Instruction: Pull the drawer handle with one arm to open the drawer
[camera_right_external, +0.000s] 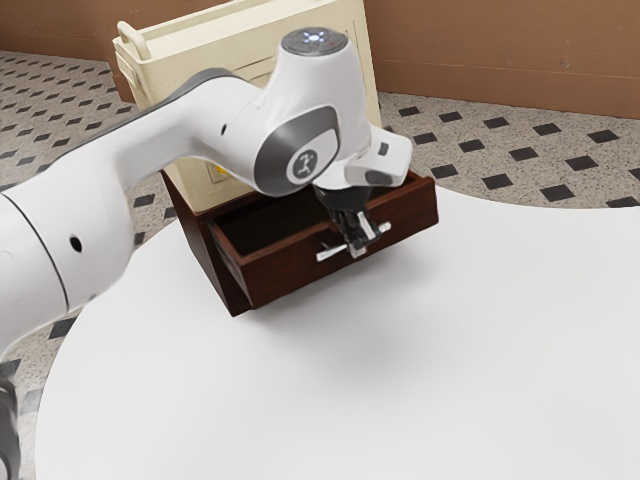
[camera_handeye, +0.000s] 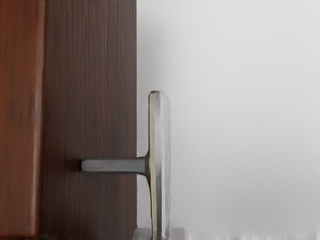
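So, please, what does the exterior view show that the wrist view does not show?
The exterior view gives the robot arm, the gripper shut on the handle, the opened drawer's inside, the cream box, the patterned floor and the brown wall.

The wrist view gives close detail: fine wood grain and the short post joining the handle's bar to the drawer front.

Both share the handle, the drawer front and the white table.
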